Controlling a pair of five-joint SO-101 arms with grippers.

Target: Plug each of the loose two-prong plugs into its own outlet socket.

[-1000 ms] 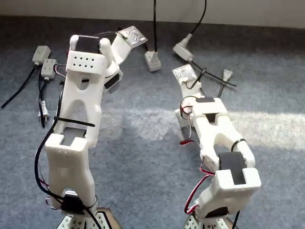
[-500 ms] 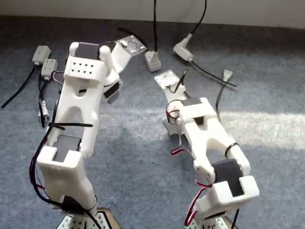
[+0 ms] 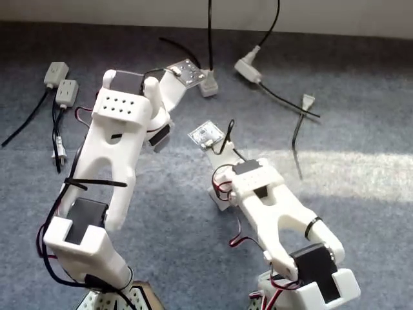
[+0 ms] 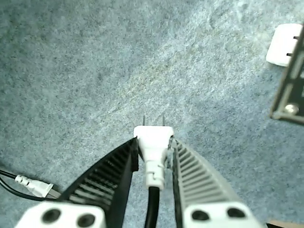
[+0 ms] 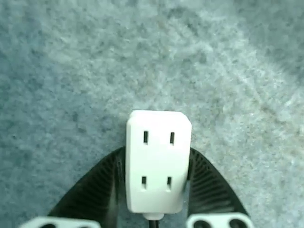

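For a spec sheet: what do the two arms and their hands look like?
Both arms are blocky white plastic with black motors at the joints. The left arm has a grid of round holes and black cables; the right arm trails red wires. The left hand and right hand have dark ribbed fingers.

You're working over a blue-grey carpet [image 3: 181,223] with a short, flecked pile. Along the far edge of the high view you see a pale wall [image 3: 335,11], and the carpet lies darker just below it. A bright band of light [image 3: 368,171] crosses the carpet towards the right.
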